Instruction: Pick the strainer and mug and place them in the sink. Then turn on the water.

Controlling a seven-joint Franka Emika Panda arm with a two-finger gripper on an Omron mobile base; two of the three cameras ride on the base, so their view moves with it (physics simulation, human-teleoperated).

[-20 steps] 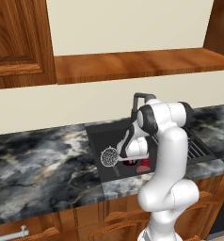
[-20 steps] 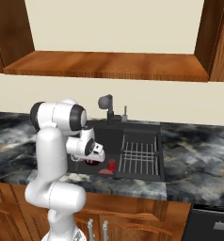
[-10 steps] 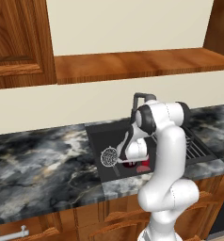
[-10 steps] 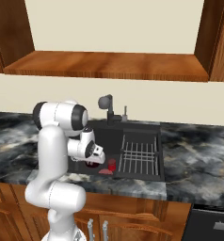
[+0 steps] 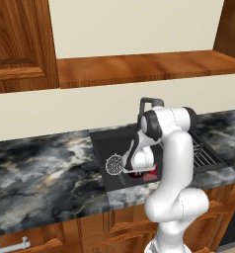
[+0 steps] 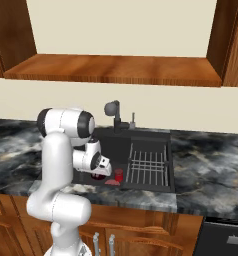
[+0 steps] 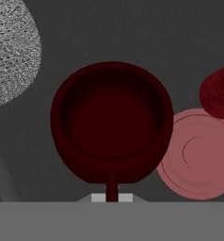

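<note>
two-finger gripper (image 7: 112, 197) on the white arm is closed tight on the thin handle of the small dark maroon-red mug (image 7: 112, 123), which the hand view looks straight down into, mouth up, handle pointing back toward the fingers; whether its base is resting on the floor of the black rectangular recessed sink (image 5: 100, 148) or hanging just above it cannot be told; the mug is in the front part of the basin, so the coming move looks like releasing it there, after lowering it over whatever gap to the basin floor may remain; the round silvery wire-mesh strainer (image 5: 114, 165) already lies in the basin near its front left corner, just beside the mug on the side away from the ribbed wire rack (image 6: 148, 166); a brighter red small object (image 6: 119, 175) and a pale pink disc (image 7: 195, 153) lie close on the mug's other side, the disc apparently touching it; the dark faucet (image 6: 114, 114) stands at the basin's back edge with no stream running; dark marbled counter (image 5: 45, 173) surrounds the sink under wooden cabinets (image 5: 18, 44).
</note>
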